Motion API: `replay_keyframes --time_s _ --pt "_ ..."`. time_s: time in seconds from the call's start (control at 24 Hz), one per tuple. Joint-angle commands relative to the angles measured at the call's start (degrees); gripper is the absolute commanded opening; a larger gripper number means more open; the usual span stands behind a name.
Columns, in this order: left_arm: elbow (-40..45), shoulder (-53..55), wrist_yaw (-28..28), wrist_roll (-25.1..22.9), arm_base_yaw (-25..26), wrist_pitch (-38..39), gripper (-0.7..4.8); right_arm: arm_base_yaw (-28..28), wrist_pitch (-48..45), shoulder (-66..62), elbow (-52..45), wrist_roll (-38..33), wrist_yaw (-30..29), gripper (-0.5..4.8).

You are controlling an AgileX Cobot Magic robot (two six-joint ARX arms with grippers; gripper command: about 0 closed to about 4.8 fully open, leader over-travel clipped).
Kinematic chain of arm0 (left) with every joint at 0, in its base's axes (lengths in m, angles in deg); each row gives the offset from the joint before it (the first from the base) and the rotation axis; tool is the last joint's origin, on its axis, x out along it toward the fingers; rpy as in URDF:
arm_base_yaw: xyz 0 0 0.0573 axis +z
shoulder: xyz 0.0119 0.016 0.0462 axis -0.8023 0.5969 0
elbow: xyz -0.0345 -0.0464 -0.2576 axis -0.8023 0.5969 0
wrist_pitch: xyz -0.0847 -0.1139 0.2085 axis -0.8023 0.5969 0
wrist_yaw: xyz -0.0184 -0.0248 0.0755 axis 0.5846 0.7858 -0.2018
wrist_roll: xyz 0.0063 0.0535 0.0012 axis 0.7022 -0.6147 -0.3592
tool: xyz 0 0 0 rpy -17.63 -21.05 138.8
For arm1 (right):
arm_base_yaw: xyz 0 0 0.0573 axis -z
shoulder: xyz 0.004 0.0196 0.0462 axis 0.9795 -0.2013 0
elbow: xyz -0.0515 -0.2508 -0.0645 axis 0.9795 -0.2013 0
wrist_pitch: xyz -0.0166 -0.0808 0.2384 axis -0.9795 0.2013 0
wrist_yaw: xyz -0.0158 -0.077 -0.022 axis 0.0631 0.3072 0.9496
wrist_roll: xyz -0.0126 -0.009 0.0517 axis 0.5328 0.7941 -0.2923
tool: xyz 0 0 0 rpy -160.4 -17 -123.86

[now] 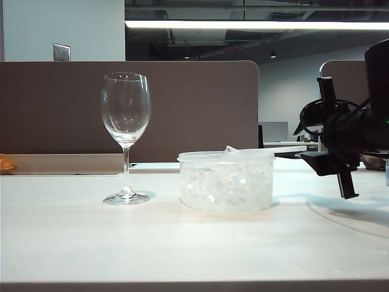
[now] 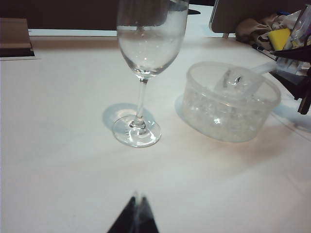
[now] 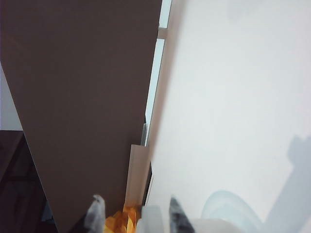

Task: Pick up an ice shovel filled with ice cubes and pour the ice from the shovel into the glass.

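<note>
**Scoop lying in the ice tub, handle between open fingers**

Left gripper [image 2: 136, 213] is hanging back over the near part of the table [image 1: 182, 243], well apart from everything; in its own wrist view its fingertips are showing as one dark point with no gap, so it is pressed closed and carrying nothing.

Furthest left in the exterior view, the glass [image 1: 126, 137] is standing upright on its foot, and no ice is showing in it. Just to its right, apart from it, the round plastic tub [image 1: 226, 180] is sitting on the table, holding a pile of ice cubes [image 1: 225, 188]. The ice shovel [image 2: 243, 82] is lying across the top of the tub with a few cubes in its bowl (its thin handle is sticking out over the rim toward the right).

At the far right, the right gripper [image 3: 136, 216] is reaching in level above the table. Its jaws are standing partly open around a pale strip that appears to be the handle. One finger is lying against it and the other is clear of it, so nothing is being gripped.
</note>
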Motion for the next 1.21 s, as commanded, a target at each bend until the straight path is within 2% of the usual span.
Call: replay_keyframes --time_s 0.04,0.17,0.21,0.63,0.75,1.21 --pt "-0.04 0.04 0.39 -0.2 0.09 0.0 -0.05 0.0 0.37 0.17 0.22 0.37 -1.22 1.69" --pt "-0.04 0.04 0.39 -0.22 0.09 0.0 -0.05 0.0 0.46 0.17 0.26 0.37 -1.62 1.63" --pt "-0.04 0.04 0.39 -0.2 0.09 0.0 -0.05 0.0 0.57 0.17 0.26 0.37 -2.01 1.39" --pt "-0.04 0.04 0.39 -0.22 0.09 0.0 -0.05 0.0 1.77 0.17 0.52 0.33 -3.76 1.34" --pt "-0.04 0.04 0.39 -0.22 0.09 0.0 -0.05 0.0 1.75 0.17 0.52 0.31 -3.78 0.87" --pt "-0.04 0.04 0.39 -0.22 0.09 0.0 -0.05 0.0 1.9 -0.09 1.09 0.31 -3.76 0.84"
